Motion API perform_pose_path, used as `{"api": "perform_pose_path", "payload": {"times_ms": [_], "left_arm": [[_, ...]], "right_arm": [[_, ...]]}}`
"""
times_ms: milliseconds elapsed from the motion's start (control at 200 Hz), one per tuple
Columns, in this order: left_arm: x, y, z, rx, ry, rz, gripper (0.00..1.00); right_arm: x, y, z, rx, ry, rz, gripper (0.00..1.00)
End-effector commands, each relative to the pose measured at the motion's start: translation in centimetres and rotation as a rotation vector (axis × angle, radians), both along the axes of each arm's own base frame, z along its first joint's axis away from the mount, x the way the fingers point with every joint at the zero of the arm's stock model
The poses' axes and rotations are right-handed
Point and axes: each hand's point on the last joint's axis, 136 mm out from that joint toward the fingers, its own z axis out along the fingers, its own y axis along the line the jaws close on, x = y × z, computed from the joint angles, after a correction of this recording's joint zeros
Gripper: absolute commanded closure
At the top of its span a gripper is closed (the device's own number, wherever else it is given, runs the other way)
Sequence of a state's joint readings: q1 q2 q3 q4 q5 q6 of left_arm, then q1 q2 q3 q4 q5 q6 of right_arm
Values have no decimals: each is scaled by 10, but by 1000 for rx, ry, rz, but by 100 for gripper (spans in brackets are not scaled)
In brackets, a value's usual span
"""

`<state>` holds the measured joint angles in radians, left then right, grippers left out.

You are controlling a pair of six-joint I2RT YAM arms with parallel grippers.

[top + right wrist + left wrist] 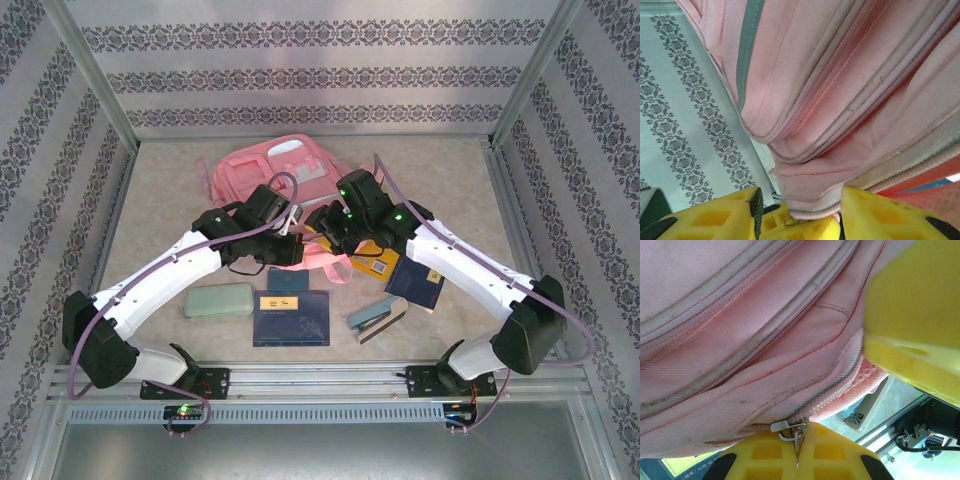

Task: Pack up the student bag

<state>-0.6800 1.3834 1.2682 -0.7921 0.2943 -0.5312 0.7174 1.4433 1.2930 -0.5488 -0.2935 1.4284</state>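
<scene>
The student bag (285, 165) lies at the middle of the table (160, 180), toward the far side, with both arms bent in over its near edge. In the left wrist view, the left tool (799, 442) has its yellow fingers pressed together on the metal zipper pull (789, 427). A yellow finger of the other arm crowds in at upper right. The right tool (807, 216) has a hem of the bag's pink fabric between its open fingers.

Nearer the arm bases lie a pale green pencil case (218, 300), a dark blue notebook (291, 320) with a yellow label, and a grey stapler (378, 318). A dark blue booklet (415, 285) and a yellow book (372, 264) sit partly under the right arm. Pink straps (330, 265) trail between the two tools.
</scene>
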Motion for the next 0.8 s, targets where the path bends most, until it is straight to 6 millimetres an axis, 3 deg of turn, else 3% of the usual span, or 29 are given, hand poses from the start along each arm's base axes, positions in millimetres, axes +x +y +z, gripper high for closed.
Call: {"api": "perform_pose_path", "payload": {"times_ms": [0, 375, 615, 794], "left_arm": [[16, -16, 31, -77, -109, -8, 100], [17, -20, 37, -98, -119, -12, 100], [11, -25, 34, -110, -114, -30, 100], [8, -25, 37, -112, -123, -38, 100]], "right_arm": [[-5, -9, 11, 16, -10, -41, 53], [-12, -15, -3, 17, 17, -89, 52], [6, -9, -17, -29, 16, -86, 51], [14, -5, -33, -58, 34, -93, 62]]}}
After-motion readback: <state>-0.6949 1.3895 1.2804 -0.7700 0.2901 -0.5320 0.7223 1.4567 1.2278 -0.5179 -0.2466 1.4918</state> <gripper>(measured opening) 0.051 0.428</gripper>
